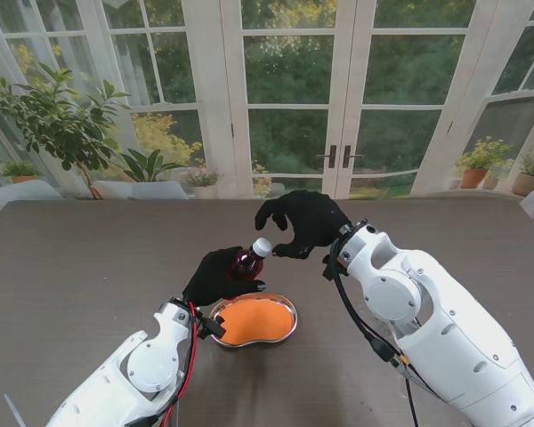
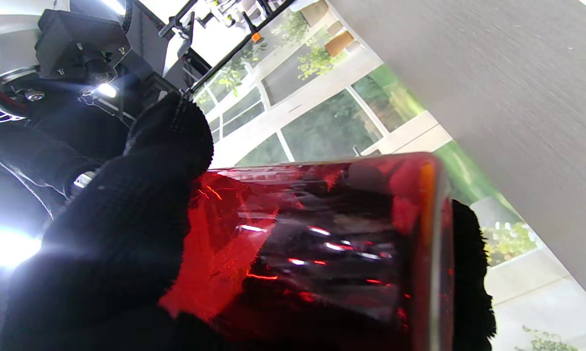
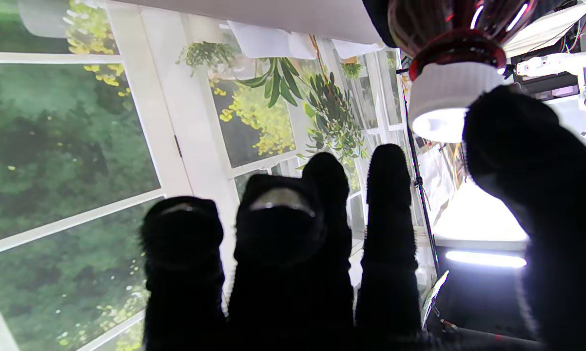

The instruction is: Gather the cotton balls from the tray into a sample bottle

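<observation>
My black-gloved left hand [image 1: 215, 276] is shut on a dark red sample bottle [image 1: 246, 261], held tilted above the table with its white cap [image 1: 262, 246] pointing to my right hand. The bottle's red body [image 2: 322, 243] fills the left wrist view between the gloved fingers [image 2: 127, 214]. My right hand [image 1: 303, 222] hovers just beyond the cap, fingers spread and curled around it; its thumb [image 3: 532, 161] sits close beside the cap [image 3: 444, 97], and I cannot tell if it touches. The kidney-shaped metal tray [image 1: 287, 302] with a flat orange inside surface lies nearer to me; no cotton balls are discernible there.
The dark brown table [image 1: 89, 258] stretches around the tray. Behind its far edge are glass doors [image 1: 338, 107] and potted plants [image 1: 62, 124]. A red and black cable [image 1: 189, 356] runs along my left forearm.
</observation>
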Controlling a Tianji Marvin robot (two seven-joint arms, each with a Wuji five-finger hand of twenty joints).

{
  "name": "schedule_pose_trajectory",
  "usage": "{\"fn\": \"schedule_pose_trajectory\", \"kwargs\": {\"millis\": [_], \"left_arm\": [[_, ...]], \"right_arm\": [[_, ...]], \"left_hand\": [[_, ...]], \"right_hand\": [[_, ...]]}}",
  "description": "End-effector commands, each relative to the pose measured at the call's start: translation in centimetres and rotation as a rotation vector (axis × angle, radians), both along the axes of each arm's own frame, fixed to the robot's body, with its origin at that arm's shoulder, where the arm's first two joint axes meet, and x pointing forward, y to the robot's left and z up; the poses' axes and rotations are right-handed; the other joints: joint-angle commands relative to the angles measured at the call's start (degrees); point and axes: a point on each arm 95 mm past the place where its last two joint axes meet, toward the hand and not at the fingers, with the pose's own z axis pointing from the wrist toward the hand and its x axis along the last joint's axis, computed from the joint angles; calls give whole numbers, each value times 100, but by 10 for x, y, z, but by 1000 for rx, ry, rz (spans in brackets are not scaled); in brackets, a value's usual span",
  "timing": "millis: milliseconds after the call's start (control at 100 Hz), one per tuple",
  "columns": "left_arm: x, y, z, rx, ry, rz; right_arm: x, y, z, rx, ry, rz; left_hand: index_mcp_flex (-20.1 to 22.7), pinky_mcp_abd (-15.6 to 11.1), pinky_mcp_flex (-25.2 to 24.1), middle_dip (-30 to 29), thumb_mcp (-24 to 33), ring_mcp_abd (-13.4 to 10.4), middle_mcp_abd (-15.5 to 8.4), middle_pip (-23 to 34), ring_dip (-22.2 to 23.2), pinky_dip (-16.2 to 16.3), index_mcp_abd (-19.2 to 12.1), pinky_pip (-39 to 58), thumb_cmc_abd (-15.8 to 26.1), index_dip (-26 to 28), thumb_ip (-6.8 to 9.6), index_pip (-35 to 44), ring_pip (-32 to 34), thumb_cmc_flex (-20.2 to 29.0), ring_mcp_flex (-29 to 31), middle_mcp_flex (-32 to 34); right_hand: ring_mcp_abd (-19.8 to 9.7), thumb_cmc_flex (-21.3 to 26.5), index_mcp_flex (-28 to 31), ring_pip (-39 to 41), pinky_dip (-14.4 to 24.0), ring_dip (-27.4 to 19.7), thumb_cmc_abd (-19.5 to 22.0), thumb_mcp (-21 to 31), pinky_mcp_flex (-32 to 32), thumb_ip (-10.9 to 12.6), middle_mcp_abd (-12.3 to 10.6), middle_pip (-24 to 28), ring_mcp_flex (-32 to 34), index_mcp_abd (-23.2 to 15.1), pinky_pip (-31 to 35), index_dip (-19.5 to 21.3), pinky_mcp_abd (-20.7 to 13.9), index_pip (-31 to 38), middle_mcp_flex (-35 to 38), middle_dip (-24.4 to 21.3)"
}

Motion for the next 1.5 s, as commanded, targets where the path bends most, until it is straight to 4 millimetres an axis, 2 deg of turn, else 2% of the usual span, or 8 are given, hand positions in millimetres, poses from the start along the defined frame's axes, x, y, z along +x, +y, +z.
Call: {"fn": "schedule_pose_trajectory", "kwargs": {"millis": [0,400,810,980,1030,1050,1240,1490], "left_arm": [[-1,-3,0,1,5,-15],[0,-3,0,-1,3,-16],[0,-3,0,-2,2,-16],[0,-2,0,-3,3,-15],[0,-2,0,-3,4,-14],[0,-2,0,-3,3,-14],[0,-2,0,-3,6,-16],[0,-3,0,-5,7,-17]], "right_arm": [[-2,5,-4,-4,15,13],[-1,10,-7,9,3,22],[-1,13,-8,17,3,23],[0,14,-9,20,10,24],[0,14,-9,22,12,25],[0,14,-9,22,13,25],[-1,15,-9,23,18,28],[-1,16,-8,21,14,25]], "left_hand": [[689,-143,-232,-38,836,100,-543,14,63,3,-1331,3,1261,107,67,436,104,904,-9,325],[693,-137,-231,-58,833,104,-534,11,62,6,-1318,6,1267,105,65,433,102,906,-13,325],[691,-134,-237,-73,829,113,-543,11,62,7,-1321,1,1272,105,67,428,99,906,-18,321],[689,-138,-235,-84,828,116,-536,14,62,9,-1312,4,1270,106,65,425,99,904,-19,325],[693,-137,-240,-83,828,117,-539,16,63,8,-1323,1,1270,107,65,427,101,905,-16,324],[690,-135,-239,-85,822,114,-540,14,63,9,-1320,1,1277,106,62,425,99,896,-20,320],[690,-134,-242,-92,827,118,-526,14,62,9,-1316,0,1271,106,64,422,98,903,-18,322],[694,-130,-238,-95,827,117,-536,20,62,11,-1318,2,1269,105,63,424,100,902,-15,327]], "right_hand": [[-184,16,67,201,68,111,-327,331,52,-244,-171,115,92,-70,140,14,-120,134,119,97],[-201,151,363,412,53,159,-408,389,174,-233,-202,102,95,-55,190,129,-84,269,406,83],[-224,325,754,694,31,242,-283,395,300,-204,-229,101,92,10,253,239,-45,462,714,87],[-198,351,899,794,15,266,-207,368,328,-395,-240,90,89,72,272,274,-41,552,815,165],[-192,354,915,804,14,268,-188,357,326,-426,-237,83,87,82,275,230,-31,566,836,175],[-184,357,906,820,7,263,-167,351,331,-534,-232,58,88,79,282,-2,-29,687,850,206],[-145,261,995,896,4,291,-101,281,343,-699,-234,31,84,197,290,-124,-19,803,969,156],[-77,-57,1114,970,15,315,233,183,349,-507,-200,41,80,480,327,-59,-9,863,1091,110]]}}
